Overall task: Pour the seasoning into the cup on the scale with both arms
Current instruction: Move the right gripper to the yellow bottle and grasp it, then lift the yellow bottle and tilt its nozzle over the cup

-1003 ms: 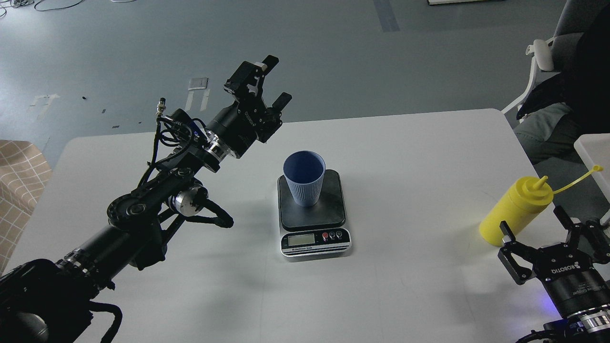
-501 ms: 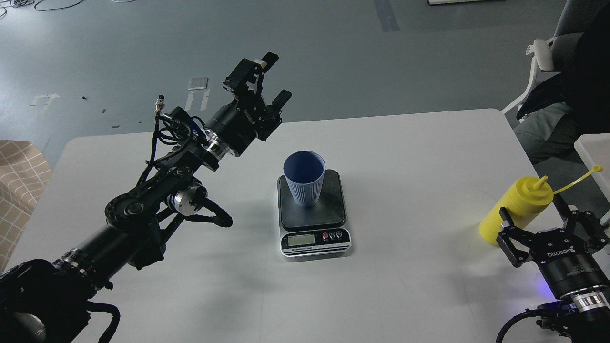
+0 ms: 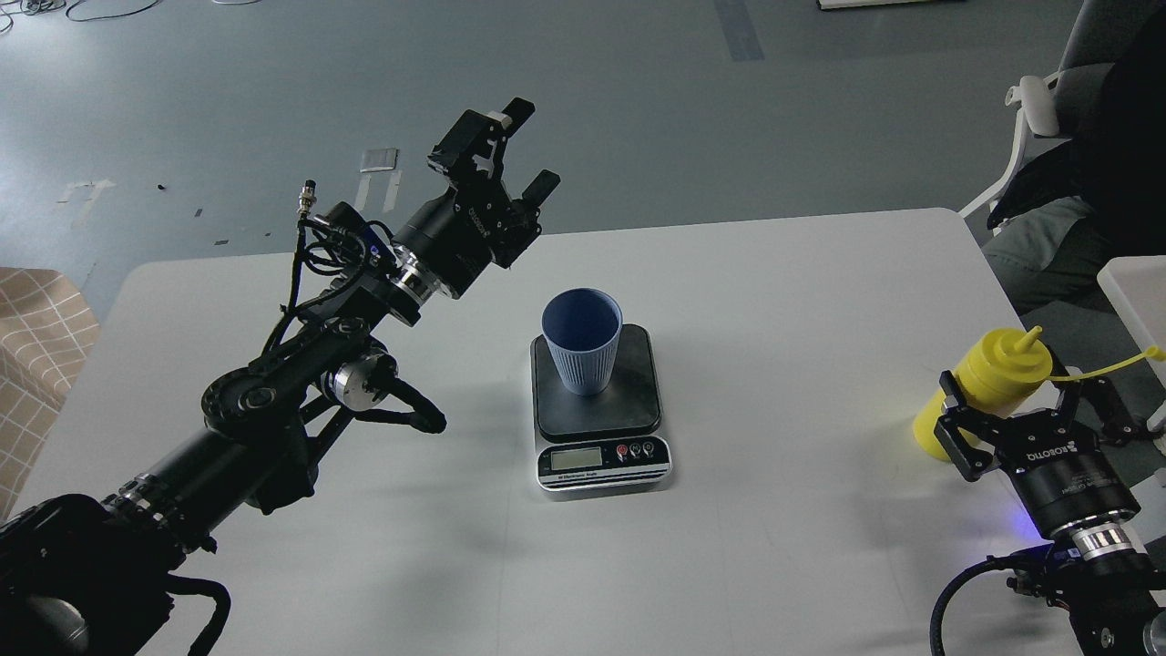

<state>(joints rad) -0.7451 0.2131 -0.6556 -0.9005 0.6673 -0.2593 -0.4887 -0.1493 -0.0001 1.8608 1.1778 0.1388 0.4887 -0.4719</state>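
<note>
The blue ribbed cup (image 3: 581, 341) stands upright on the black platform of the scale (image 3: 598, 437) at the table's middle. The yellow squeeze bottle of seasoning (image 3: 988, 385) stands at the right edge of the table, its nozzle up and its tethered cap hanging right. My right gripper (image 3: 1025, 405) is open, its fingers reaching around the bottle's middle to upper body from the near side. My left gripper (image 3: 510, 150) is open and empty, raised above the table's far edge, up and left of the cup.
The white table (image 3: 774, 301) bears only the scale, cup and bottle. A seated person and a white chair (image 3: 1029, 109) are at the right, beside a second white surface (image 3: 1134, 292). A tan checked object (image 3: 36, 328) is at the left.
My right gripper has moved forward to the bottle, its fingers now around its middle to upper part. The bottle has shifted slightly. The left arm has barely moved.
</note>
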